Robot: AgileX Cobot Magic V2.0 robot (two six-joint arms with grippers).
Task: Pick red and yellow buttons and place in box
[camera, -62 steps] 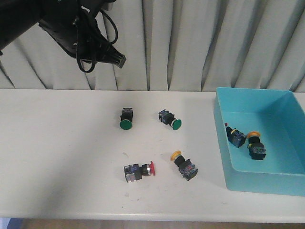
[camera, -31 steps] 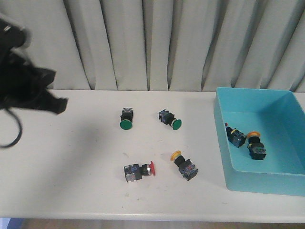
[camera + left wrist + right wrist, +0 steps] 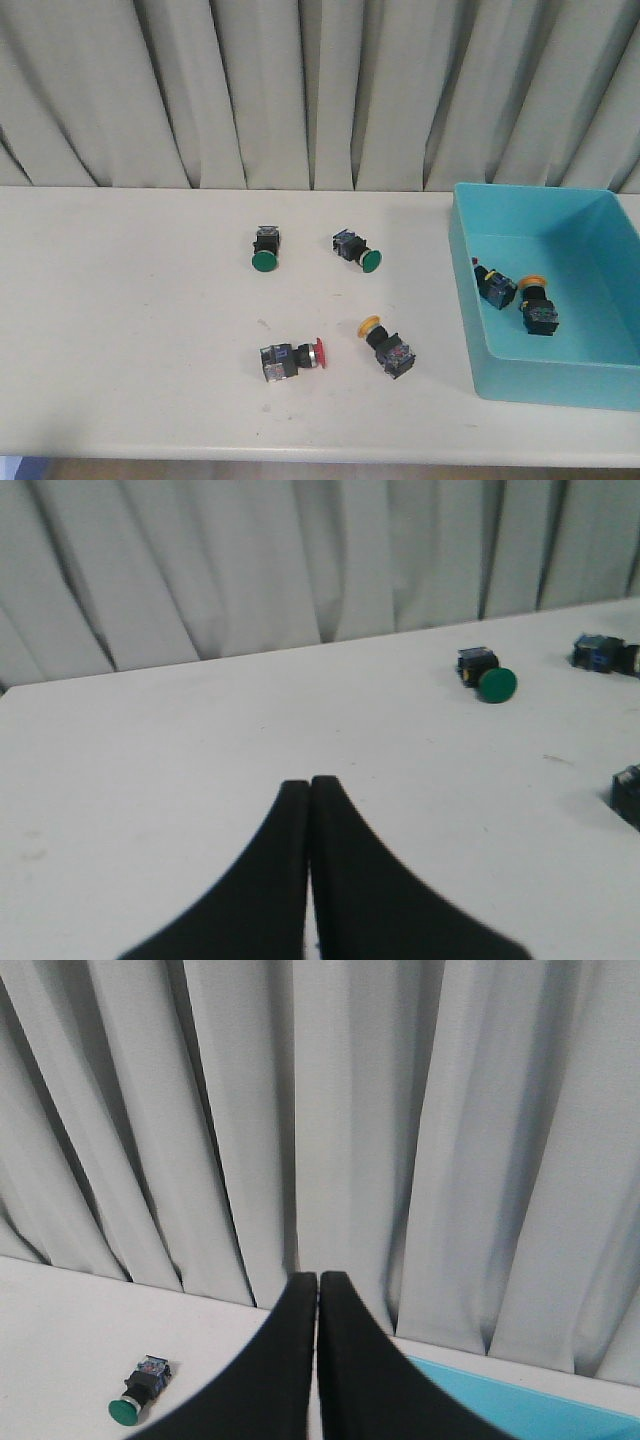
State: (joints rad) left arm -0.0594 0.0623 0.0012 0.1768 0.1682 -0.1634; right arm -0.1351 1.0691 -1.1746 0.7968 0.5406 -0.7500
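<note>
On the white table lie a red button (image 3: 292,358) and, to its right, a yellow button (image 3: 388,347). The turquoise box (image 3: 470,300) stands at the right and holds a red-capped button (image 3: 493,284) and a yellow-capped one (image 3: 537,304). Neither arm shows in the front view. My left gripper (image 3: 309,782) is shut and empty over bare table, far from the buttons. My right gripper (image 3: 318,1278) is shut and empty, pointed at the curtain, with a strip of the box (image 3: 530,1405) beside it.
Two green-capped buttons (image 3: 264,248) (image 3: 357,250) lie at mid-table; one green button (image 3: 486,674) shows in the left wrist view, another green button (image 3: 138,1390) in the right wrist view. A grey pleated curtain (image 3: 320,90) hangs behind the table.
The left arm, high at the back left a second ago, swept down and left and has gone out of the front view. Buttons and box have not moved.
</note>
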